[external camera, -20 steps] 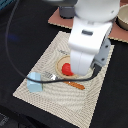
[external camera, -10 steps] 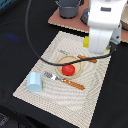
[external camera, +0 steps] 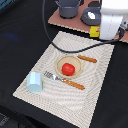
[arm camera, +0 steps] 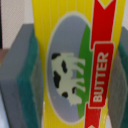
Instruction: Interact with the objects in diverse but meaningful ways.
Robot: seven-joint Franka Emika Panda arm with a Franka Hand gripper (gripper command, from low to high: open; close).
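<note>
Your fingers [arm camera: 22,95] are clamped on both sides of the yellow butter packet [arm camera: 75,60]. The red tomato [external camera: 68,68] sits on the beige plate [external camera: 59,65], well apart from them.

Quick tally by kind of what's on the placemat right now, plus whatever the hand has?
Plate: 1
Tomato: 1
Cup: 1
Fork: 1
Knife: 1
Butter packet, clamped in the hand: 1
Total: 6
</note>
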